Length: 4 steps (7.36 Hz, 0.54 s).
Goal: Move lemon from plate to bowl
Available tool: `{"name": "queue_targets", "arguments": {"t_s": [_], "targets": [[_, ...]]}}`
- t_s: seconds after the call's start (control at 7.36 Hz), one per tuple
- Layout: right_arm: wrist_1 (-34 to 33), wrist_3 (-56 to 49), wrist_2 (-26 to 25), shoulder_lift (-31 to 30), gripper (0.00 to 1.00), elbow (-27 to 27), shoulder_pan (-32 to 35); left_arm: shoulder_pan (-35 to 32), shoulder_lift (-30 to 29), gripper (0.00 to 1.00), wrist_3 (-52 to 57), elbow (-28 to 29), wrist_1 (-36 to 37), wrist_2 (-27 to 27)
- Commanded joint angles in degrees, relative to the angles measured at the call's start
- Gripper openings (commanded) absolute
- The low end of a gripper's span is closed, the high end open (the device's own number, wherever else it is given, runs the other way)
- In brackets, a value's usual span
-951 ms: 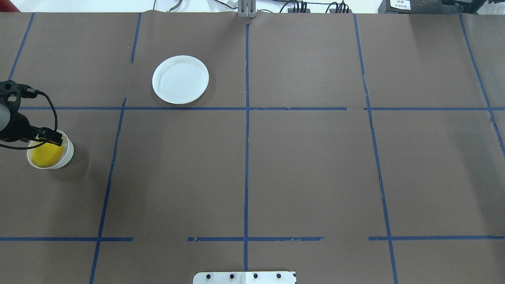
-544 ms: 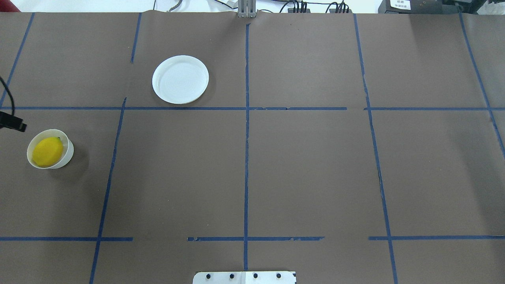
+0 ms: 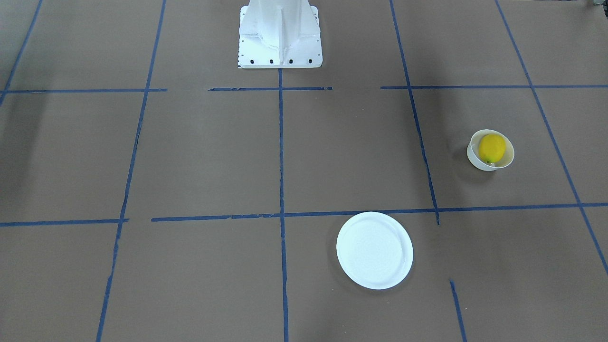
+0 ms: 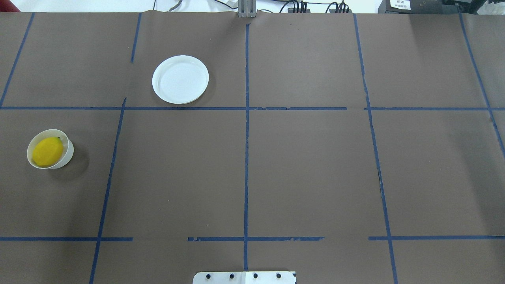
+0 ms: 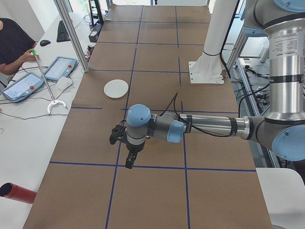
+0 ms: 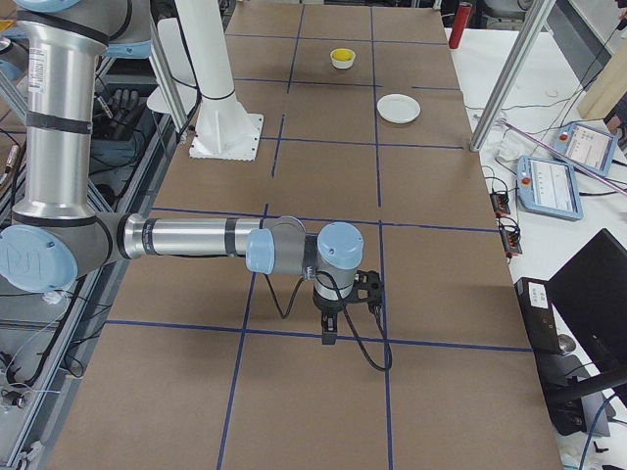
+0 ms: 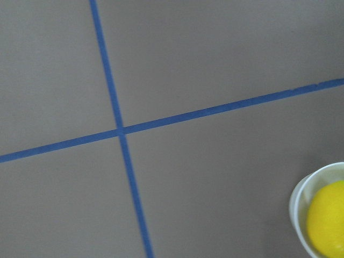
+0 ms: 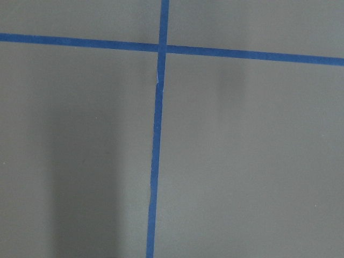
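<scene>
as it fills the bowl [image 4: 69, 153], the lemon [image 4: 47, 152] looks bright yellow.

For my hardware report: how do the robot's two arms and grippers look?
The left arm and right arm are silver tubes with pale blue joint caps. The left gripper and right gripper are black and narrow. A black cable loops beside each wrist.

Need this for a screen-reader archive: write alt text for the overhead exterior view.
A yellow lemon sits inside a small cream bowl near the left edge of a brown table gridded with blue tape. An empty white plate lies apart, farther back toward the centre.
</scene>
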Motion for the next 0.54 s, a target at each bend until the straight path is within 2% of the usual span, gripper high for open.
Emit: {"name": "queue_targets", "arguments": {"t_s": [0.0, 0.14, 0.41], "targets": [[0.0, 0.0, 0.01, 0.0, 1.0, 0.0, 0.0, -5.18, -5.56, 1.0, 2.99, 1.76, 15.79, -3.29], [0.0, 0.0, 0.01, 0.0, 1.0, 0.0, 0.0, -5.09, -6.03, 1.0, 0.46, 1.6, 18.21, -6.28], [0.0, 0.0, -0.08, 0.0, 1.0, 0.0, 0.0, -4.22, -2.72, 1.0, -0.98, 0.2, 17.37, -6.05]]}}
